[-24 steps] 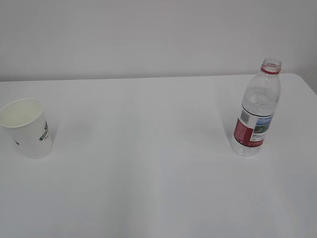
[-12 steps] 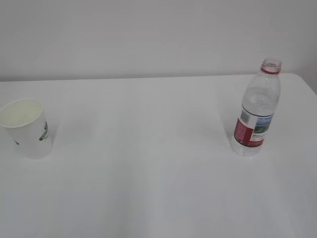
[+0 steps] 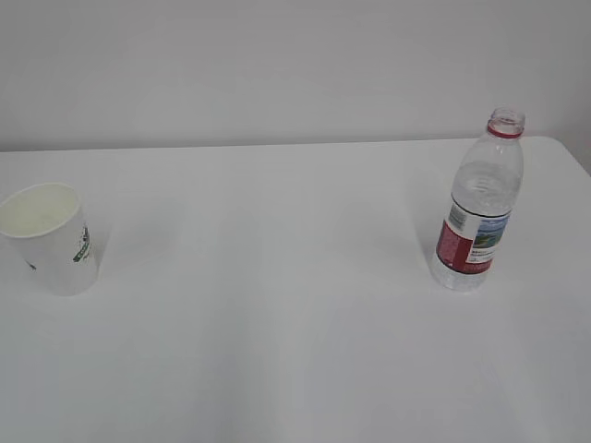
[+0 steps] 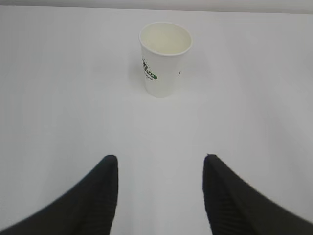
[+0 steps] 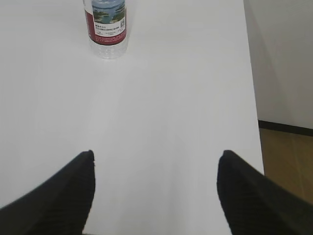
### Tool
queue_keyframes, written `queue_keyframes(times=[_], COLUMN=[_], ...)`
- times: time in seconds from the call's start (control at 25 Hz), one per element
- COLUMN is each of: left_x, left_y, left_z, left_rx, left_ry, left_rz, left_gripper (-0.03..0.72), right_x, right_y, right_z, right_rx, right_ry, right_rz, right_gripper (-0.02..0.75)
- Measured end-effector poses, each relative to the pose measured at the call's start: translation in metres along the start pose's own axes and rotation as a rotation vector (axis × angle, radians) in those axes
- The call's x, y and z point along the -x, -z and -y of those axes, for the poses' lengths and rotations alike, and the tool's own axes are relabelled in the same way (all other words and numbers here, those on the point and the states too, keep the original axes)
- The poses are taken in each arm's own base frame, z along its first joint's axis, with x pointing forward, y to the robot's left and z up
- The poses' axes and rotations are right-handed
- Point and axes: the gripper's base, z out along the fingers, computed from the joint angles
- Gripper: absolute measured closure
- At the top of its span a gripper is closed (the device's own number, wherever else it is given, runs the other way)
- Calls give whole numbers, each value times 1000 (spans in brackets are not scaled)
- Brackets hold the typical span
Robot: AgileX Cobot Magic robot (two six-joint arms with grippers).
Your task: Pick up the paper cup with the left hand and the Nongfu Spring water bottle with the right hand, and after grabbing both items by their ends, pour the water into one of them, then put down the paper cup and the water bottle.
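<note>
Paper cup (image 4: 165,58) ahead of open, empty left end effector (image 4: 160,166); bottle (image 5: 105,27) ahead-left of wide-open right end effector (image 5: 155,159)

White paper cup (image 3: 51,235), cream inside, small green logo on the side, standing upright and open-topped near the left edge of the white table (image 3: 277,305). Looks empty from the left wrist view (image 4: 165,58). Nongfu Spring water bottle (image 3: 480,203) upright over toward the table's right edge, well apart from the cup: clear ribbed plastic, red neck ring, no cap, red-and-white landscape label. Lower half only in the right wrist view (image 5: 106,27).
</note>
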Motion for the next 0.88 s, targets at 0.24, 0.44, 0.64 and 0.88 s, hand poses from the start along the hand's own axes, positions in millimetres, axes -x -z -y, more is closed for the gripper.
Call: queue_keyframes(times=[0.24,0.44,0.64,0.88], left_x=[0,1,10,43], left_y=[0,0,5,7], left_z=[0,4,6,10], left_rx=[0,-44,-63,-70], left_ry=[0,22,28,35], left_rz=[2,13,81,139], left_gripper=[291,291,291,291], right_x=[0,0,15,34], right_y=[0,0,14,22], right_z=[0,0,3,6], right_rx=[0,0,-4,-4], right_ry=[0,-2,-12,-13], right_rz=[0,-2,117,178], right_gripper=[148,148,148,148])
